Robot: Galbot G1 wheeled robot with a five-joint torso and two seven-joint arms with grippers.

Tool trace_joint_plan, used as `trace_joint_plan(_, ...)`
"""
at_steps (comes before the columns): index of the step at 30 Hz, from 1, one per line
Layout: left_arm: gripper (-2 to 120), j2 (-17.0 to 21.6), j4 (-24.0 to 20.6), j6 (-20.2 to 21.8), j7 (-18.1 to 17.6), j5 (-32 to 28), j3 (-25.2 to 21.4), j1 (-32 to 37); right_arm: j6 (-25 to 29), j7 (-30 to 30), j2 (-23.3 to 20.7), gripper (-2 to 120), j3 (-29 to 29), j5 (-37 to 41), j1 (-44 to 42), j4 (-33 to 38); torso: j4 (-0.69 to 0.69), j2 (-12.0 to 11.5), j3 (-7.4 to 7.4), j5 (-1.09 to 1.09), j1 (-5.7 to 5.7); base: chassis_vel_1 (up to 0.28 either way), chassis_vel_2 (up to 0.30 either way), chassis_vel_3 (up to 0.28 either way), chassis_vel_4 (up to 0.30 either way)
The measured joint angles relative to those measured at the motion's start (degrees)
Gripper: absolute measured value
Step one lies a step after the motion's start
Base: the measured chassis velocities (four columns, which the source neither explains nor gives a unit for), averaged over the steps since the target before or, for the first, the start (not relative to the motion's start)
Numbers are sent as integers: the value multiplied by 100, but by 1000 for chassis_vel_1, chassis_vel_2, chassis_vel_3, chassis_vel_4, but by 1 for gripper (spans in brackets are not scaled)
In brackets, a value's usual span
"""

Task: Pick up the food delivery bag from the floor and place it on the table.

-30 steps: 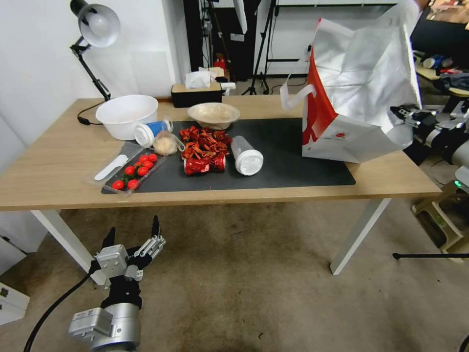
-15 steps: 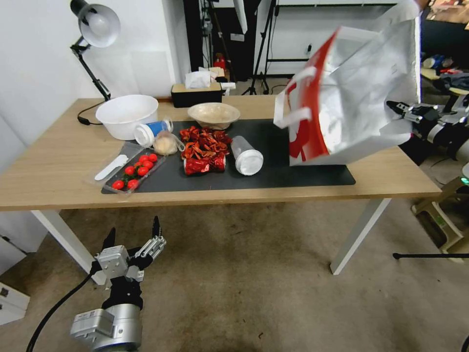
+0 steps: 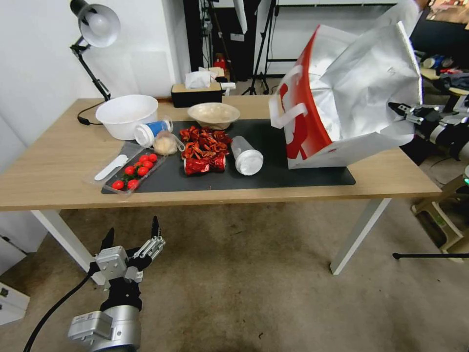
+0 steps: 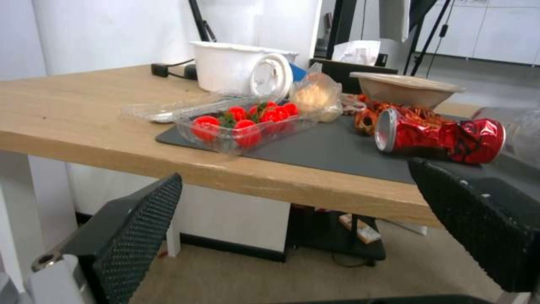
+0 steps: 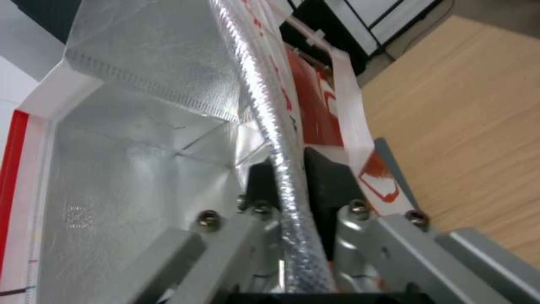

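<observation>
The table (image 3: 58, 171) stands where it did, its dark mat (image 3: 273, 161) crowded on one side and bare at the right end. That bare end is where the food delivery bag (image 3: 342, 107) now comes to rest. A second ago it stood more upright nearer the table's right end. Half a second ago it hung tipped over the mat. Now its lower front edge touches the mat while the rest leans back toward the right arm, foil lining gaping at the room. So it has swung in from the edge and settled lower. I cannot tell whether the whole base lies flat.

The floor (image 3: 254, 274) no longer carries the bag, so the lift is done and the placing is, in my judgement, nearly finished. What remains is to let the bag stand on its own, and with that lean it could topple when freed.

The right gripper (image 5: 292, 177) has not let go. In the right wrist view its two dark pads are pinched narrow on a foil-lined fold of the bag's wall, near a white handle (image 5: 349, 105). From the head view it sits at the bag's right side, just past the table's end.

The left gripper (image 3: 131, 239) hangs low in front of the table, over the carpet, spread wide and holding nothing, unchanged across the second.

The clear cup (image 3: 246, 155) and crushed red can (image 3: 204, 164) lie near the bag's left, untouched.
</observation>
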Motion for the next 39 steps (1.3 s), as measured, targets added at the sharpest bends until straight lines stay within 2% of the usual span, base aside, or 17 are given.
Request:
trace_joint_plan(2, 100, -3, -4, 0, 0, 4, 3, 6, 27, -22, 0, 16, -12, -67, 5, -9, 0, 0, 0, 0, 0, 0, 0, 0, 0)
trace_joint_plan(5, 100, -7, -20, 0, 4, 13, 9, 21, 158, -124, 1, 30, -76, -309, 25, -46, 0, 0, 0, 0, 0, 0, 0, 0, 0)
trace_joint_plan(8, 100, -8, -25, 0, 9, 17, 10, 30, 222, -228, 2, 37, -102, -476, 25, -70, 0, 0, 0, 0, 0, 0, 0, 0, 0)
trace_joint_plan(10, 100, -11, -34, 0, 16, 23, 14, 45, 326, -406, -14, 49, -132, -768, 10, -108, 0, 0, 0, 0, 0, 0, 0, 0, 0)
trace_joint_plan(11, 100, -11, -34, 0, 16, 23, 14, 45, 326, -406, -14, 49, -132, -768, 10, -108, 0, 0, 0, 0, 0, 0, 0, 0, 0)
trace_joint_plan(14, 100, -27, -35, 0, 22, 51, 40, 52, 491, -559, -40, 64, -186, -1092, 21, -142, 0, 0, 0, 0, 0, 0, 0, 0, 0)
trace_joint_plan(16, 100, -36, -34, -1, 23, 73, 60, 59, 560, -624, -44, 67, -218, -1235, 39, -163, 0, 0, 0, 0, 1, 0, 0, 0, 0)
trace_joint_plan(17, 100, -37, -32, -3, 24, 83, 67, 63, 634, -709, -45, 74, -254, -1389, 46, -181, 0, 0, 0, 0, 0, 0, 0, 0, 0)
trace_joint_plan(19, 100, -37, -28, -7, 24, 87, 68, 66, 688, -781, -45, 77, -285, -1512, 48, -191, 0, 0, 0, 0, 0, 0, 0, 0, 0)
trace_joint_plan(22, 100, -29, -29, -18, 24, 87, 65, 84, 790, -1034, -37, 92, -339, -1943, 13, -198, 0, 0, 0, 0, 0, 0, 0, 0, 0)
trace_joint_plan(27, 100, -21, -62, -19, 23, 59, 45, 96, 811, -1148, -3, 100, -344, -2188, -68, -125, 0, 0, 0, 0, 0, 0, 0, 0, 0)
trace_joint_plan(39, 100, 28, -114, -5, -11, 6, -48, 62, 807, -1155, 47, 100, -287, -2400, -257, 13, 0, 0, 0, 0, 0, 0, 0, 0, 0)
